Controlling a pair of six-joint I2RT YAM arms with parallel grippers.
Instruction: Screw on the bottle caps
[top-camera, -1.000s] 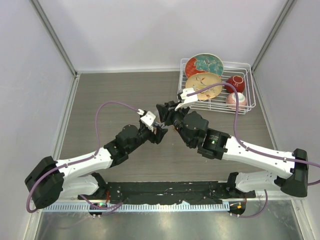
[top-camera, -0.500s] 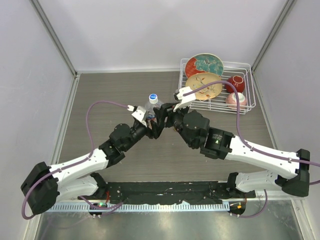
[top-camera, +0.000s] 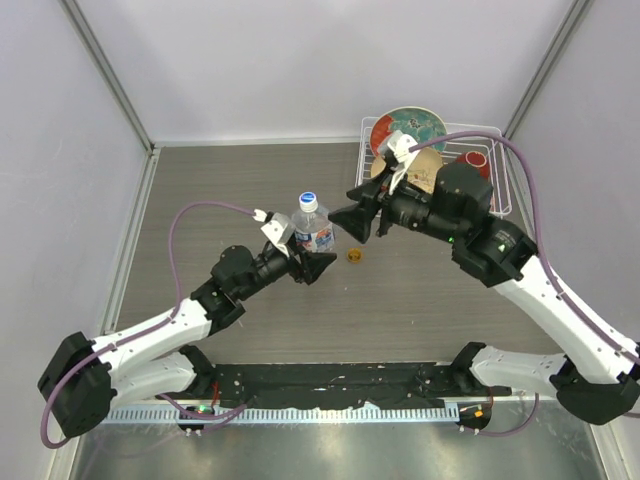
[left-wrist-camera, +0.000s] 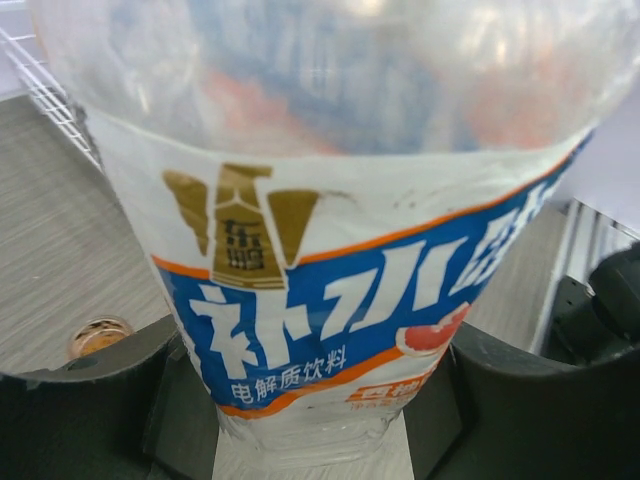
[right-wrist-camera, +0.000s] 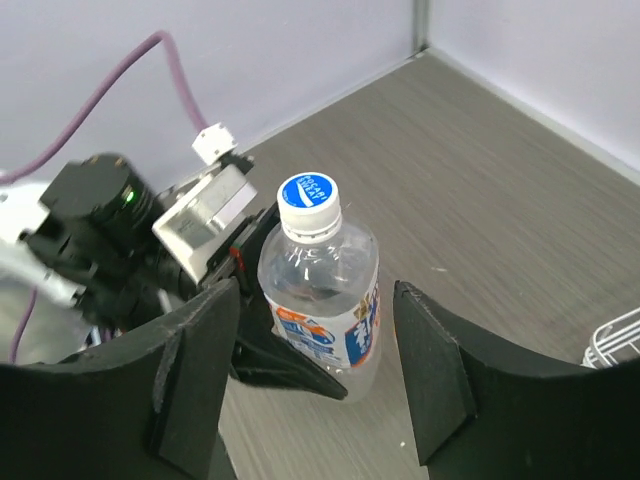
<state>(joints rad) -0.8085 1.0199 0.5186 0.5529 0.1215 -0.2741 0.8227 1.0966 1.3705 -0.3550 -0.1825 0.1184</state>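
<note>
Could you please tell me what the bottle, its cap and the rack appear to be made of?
The bottle looks like thin, glossy clear plastic: the table shows through it above a printed film label. The cap seems opaque white plastic with a blue printed top. The rack is thin wire, apparently coated white; metal underneath is likely, not certain.

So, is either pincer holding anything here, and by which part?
The left pincer grips the water bottle around its lower body, at the label; the right pincer is open and empty.
</note>
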